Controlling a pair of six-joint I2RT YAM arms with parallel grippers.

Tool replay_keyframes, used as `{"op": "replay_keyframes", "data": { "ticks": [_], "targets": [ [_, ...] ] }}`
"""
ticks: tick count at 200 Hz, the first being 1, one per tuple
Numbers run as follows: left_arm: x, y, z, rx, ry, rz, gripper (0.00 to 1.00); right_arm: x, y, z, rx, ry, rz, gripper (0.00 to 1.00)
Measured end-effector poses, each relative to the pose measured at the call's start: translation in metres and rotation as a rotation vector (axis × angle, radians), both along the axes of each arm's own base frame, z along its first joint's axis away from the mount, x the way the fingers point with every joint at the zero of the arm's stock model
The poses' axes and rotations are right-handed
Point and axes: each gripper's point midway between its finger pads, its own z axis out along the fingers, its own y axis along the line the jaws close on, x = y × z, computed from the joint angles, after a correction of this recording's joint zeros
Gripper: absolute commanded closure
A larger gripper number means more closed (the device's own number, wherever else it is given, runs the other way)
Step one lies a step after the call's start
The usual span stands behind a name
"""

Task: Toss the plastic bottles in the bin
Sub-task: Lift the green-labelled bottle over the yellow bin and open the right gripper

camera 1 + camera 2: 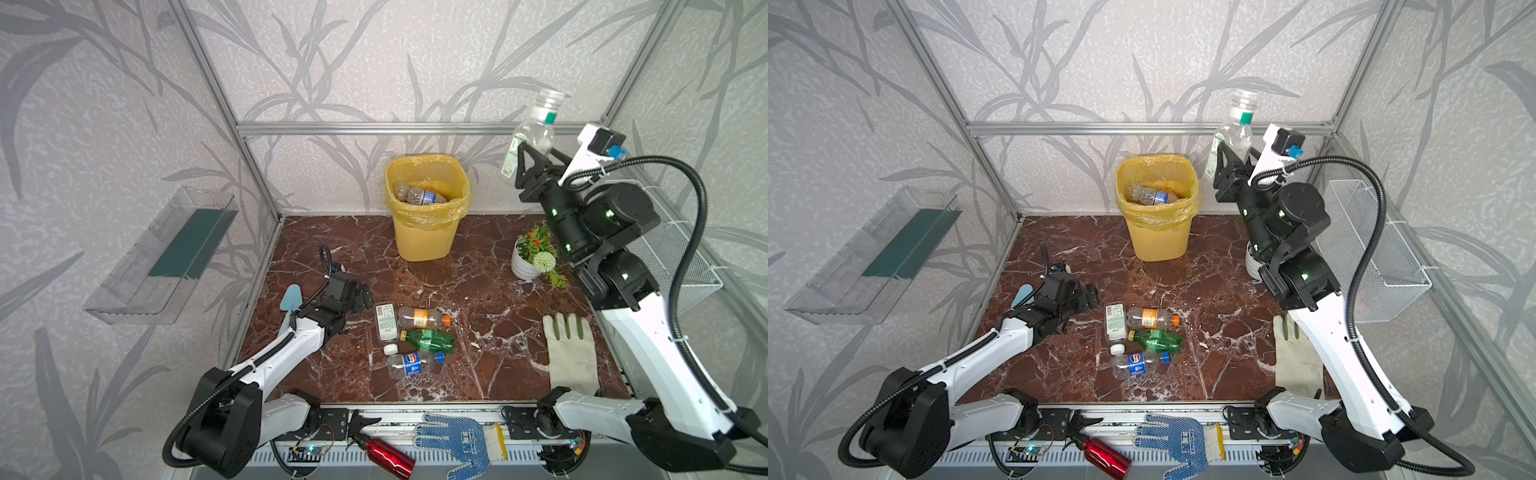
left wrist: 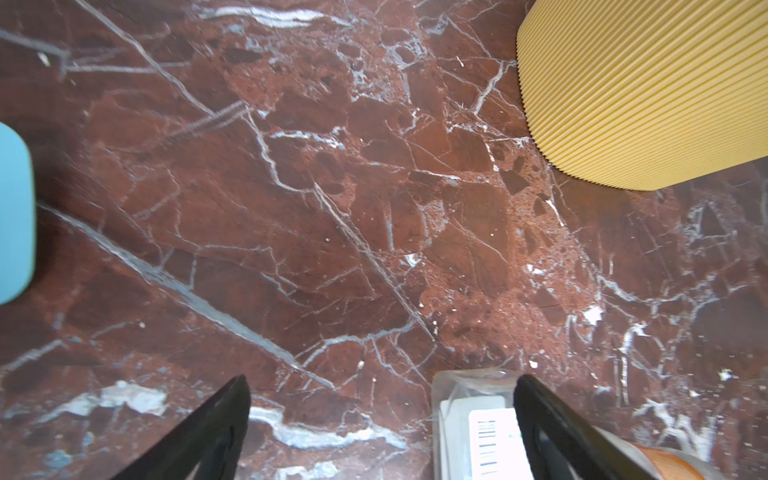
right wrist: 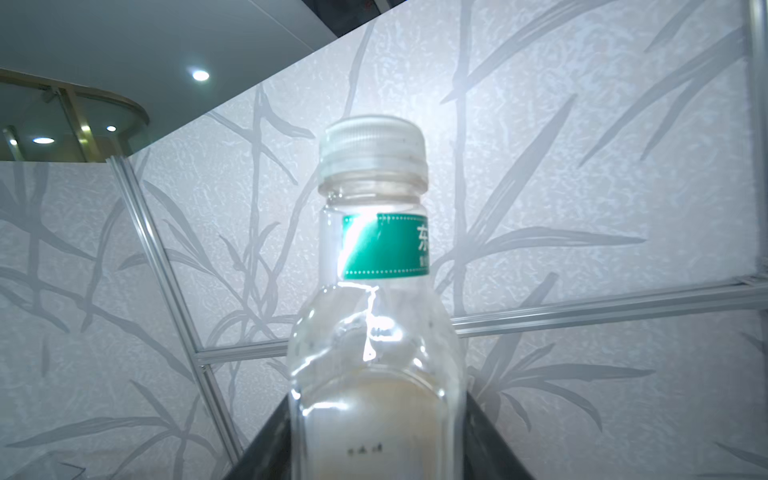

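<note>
Right arm: the right pincer (image 1: pixel 536 157) is holding the clear bottle (image 1: pixel 538 124) by its body, high up near the back wall and to the right of the bin (image 1: pixel 422 243).
Held item: smooth transparent plastic with rounded shoulders. It has a ribbed whitish screw cap, a green band round the neck and a green-white label on the body. The cap is uppermost and the bottle is slightly tilted.
Left arm: the left pincer (image 2: pixel 382 415) is spread wide and empty, low over the worktop (image 1: pixel 478 299). Its fingers are black and tapered. In the wrist view one finger overlaps the flat bottle (image 1: pixel 385 322); contact cannot be told.
Bin build: yellow plastic with finely ribbed walls and a rounded-square rim, narrowing toward the base. A translucent yellow bag is folded over the rim. It stands at the back centre of the worktop.
Bin contents: crumpled clear bottles, one with a blue label (image 1: pixel 419 194).
Loose items: four bottles lie on their sides in a tight cluster at mid-worktop.
- The flat bottle has a white printed label and a white cap.
- The orange-label bottle (image 1: pixel 422 318) is clear with an orange cap.
- The green bottle (image 1: pixel 428 338) is dented and has a yellow cap.
- The blue-label bottle (image 1: pixel 411 363) is clear and crushed, with a blue cap.
Worktop finish: glossy red-brown marble pattern with white veins.
</note>
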Motion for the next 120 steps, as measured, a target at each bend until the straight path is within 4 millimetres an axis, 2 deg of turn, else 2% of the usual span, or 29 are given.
{"op": "replay_keyframes", "data": {
  "ticks": [10, 20, 28, 39, 46, 61, 72, 82, 99, 120],
  "targets": [
    [-0.001, -0.004, -0.001, -0.014, 0.005, -0.003, 0.01, 0.028, 0.021, -0.002, -0.011, 0.021, 0.049, 0.43],
    [-0.002, -0.008, -0.001, -0.023, 0.009, -0.010, 0.01, 0.061, 0.045, -0.012, -0.036, 0.057, 0.096, 0.21],
    [-0.004, -0.011, -0.002, -0.031, 0.013, -0.016, 0.01, 0.088, 0.064, -0.023, -0.053, 0.094, 0.124, 0.12],
    [-0.005, -0.014, -0.001, -0.037, 0.022, -0.020, 0.01, 0.133, 0.090, -0.061, -0.097, 0.185, 0.146, 0.11],
    [-0.006, -0.015, 0.000, -0.039, 0.027, -0.023, 0.01, 0.160, 0.104, -0.093, -0.125, 0.260, 0.154, 0.09],
    [-0.006, -0.018, 0.004, -0.044, 0.030, -0.026, 0.01, 0.192, 0.120, -0.155, -0.184, 0.404, 0.155, 0.05],
    [-0.007, -0.019, 0.006, -0.050, 0.027, -0.026, 0.01, 0.199, 0.124, -0.186, -0.219, 0.483, 0.154, 0.05],
    [-0.009, -0.018, 0.007, -0.052, 0.030, -0.023, 0.01, 0.197, 0.122, -0.196, -0.234, 0.521, 0.151, 0.04],
    [-0.012, -0.018, 0.009, -0.057, 0.030, -0.021, 0.01, 0.185, 0.114, -0.172, -0.220, 0.482, 0.143, 0.03],
    [-0.016, -0.017, 0.010, -0.058, 0.037, -0.018, 0.01, 0.148, 0.092, -0.126, -0.186, 0.396, 0.124, 0.03]
  ]
}}
